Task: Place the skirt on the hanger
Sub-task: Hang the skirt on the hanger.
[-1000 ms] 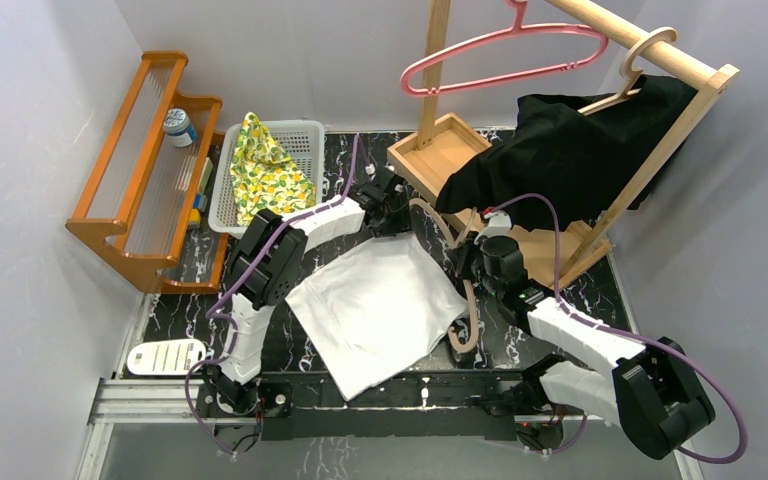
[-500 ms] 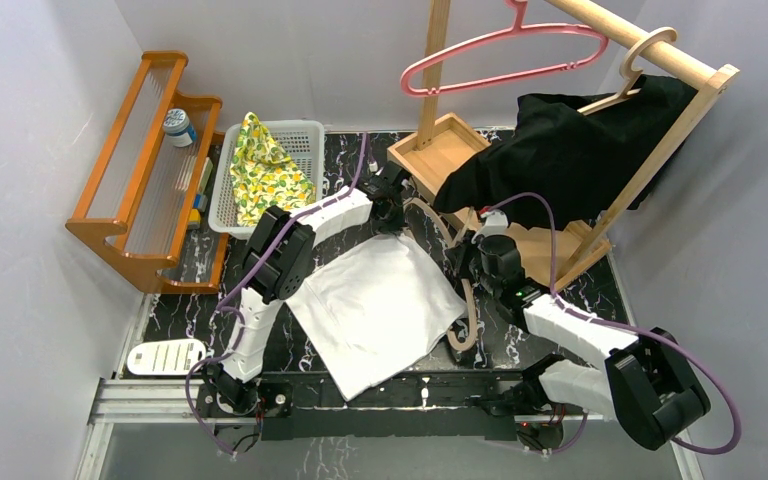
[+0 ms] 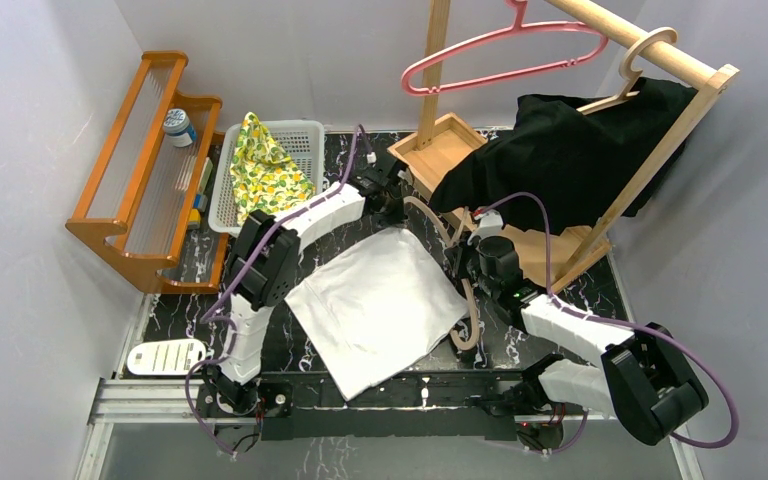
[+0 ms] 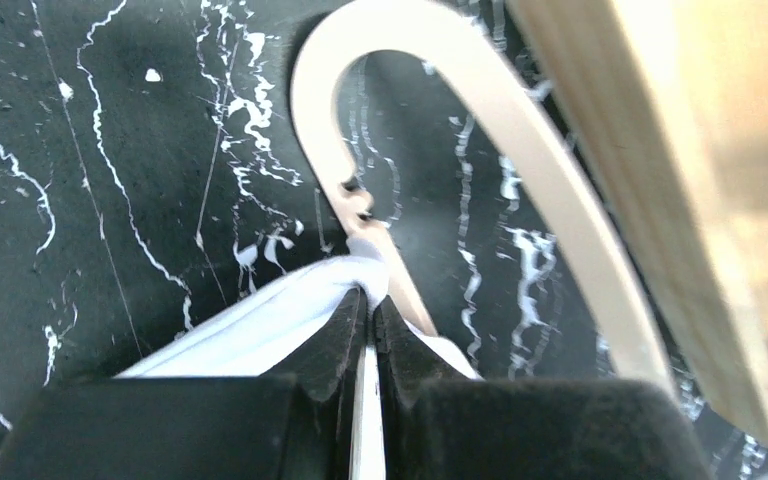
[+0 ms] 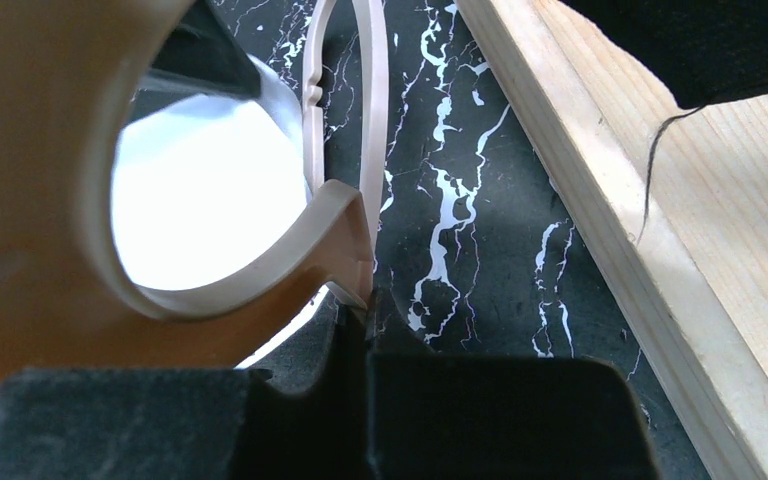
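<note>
A white skirt [image 3: 375, 305] lies flat on the black marble table. A pale wooden hanger [image 3: 472, 312] lies along its right side, one end at the skirt's far corner. My left gripper [image 3: 390, 207] is at that far corner, shut on a fold of the skirt [image 4: 260, 330]; the left gripper [image 4: 370, 300] has white cloth pinched between its pads, right beside the hanger's notched arm [image 4: 520, 150]. My right gripper [image 3: 467, 262] is shut on the hanger [image 5: 260, 285] near its hook; in the right wrist view the right gripper [image 5: 365, 305] clamps the wood, with the skirt [image 5: 200, 200] behind.
A wooden clothes rack [image 3: 650, 170] stands at the back right with a black garment [image 3: 570, 150] and a pink hanger [image 3: 505, 55]; its base [image 5: 640, 200] lies close to both grippers. A white basket [image 3: 305, 135] with lemon-print cloth [image 3: 263, 172], an orange shelf [image 3: 145, 170] and a white pad [image 3: 165, 355] are on the left.
My left gripper has closed on the skirt's far corner and lifted it slightly. My right gripper kept its hold on the hanger and edged a little left.
</note>
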You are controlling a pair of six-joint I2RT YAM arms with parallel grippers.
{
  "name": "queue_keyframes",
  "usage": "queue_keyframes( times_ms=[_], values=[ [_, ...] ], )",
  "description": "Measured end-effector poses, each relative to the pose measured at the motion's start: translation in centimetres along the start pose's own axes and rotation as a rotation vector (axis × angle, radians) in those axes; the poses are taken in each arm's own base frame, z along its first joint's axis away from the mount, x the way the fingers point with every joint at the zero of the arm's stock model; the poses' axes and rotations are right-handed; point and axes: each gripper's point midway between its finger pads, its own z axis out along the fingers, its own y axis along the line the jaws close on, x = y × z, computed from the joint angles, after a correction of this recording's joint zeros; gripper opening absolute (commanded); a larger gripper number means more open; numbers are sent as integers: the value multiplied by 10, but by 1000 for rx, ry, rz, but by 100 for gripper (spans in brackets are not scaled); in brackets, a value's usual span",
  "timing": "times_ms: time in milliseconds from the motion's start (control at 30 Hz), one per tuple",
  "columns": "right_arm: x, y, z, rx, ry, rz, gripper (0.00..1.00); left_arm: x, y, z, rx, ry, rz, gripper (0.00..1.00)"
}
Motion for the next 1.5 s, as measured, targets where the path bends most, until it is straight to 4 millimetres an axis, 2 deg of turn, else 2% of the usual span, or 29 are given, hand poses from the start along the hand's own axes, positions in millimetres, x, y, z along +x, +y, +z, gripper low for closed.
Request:
queue_keyframes(
  times_ms=[167,267,333,400,433,500,633,767,900,1000,1100,1200,1367,1500],
  values=[
    [1,1,2,-3,-1,0,0,-21,-19,-44,87,-82,-26,0],
    [0,4,2,-14,-2,8,0,-33,-33,-63,149,-127,-37,0],
    [-1,8,3,-36,-7,17,0,-38,-40,-69,181,-144,-41,0],
    [-3,13,2,-58,-10,29,0,-40,-43,-70,197,-154,-43,37],
    [-3,15,2,-67,-10,40,0,-39,-43,-68,197,-153,-45,45],
    [-3,17,2,-76,-9,60,0,-38,-39,-65,183,-151,-52,55],
    [-4,20,1,-79,-7,97,0,-34,-29,-61,141,-144,-60,57],
    [-2,19,1,-77,-2,100,0,-27,-21,-56,128,-125,-58,52],
    [3,18,6,-79,8,69,0,-4,-10,-53,134,-79,-58,50],
    [7,23,10,-86,15,17,0,15,-4,-53,158,-44,-79,56],
    [7,37,14,-102,9,-54,0,28,0,-58,180,-25,-125,59],
    [6,56,15,-119,-10,-135,0,22,-3,-70,198,-46,-184,64],
    [9,78,18,-112,-34,-230,0,-3,-6,-97,218,-130,-288,66],
    [12,89,22,-86,-43,-283,9,-12,-6,-105,230,-157,-341,66]
  ],
)
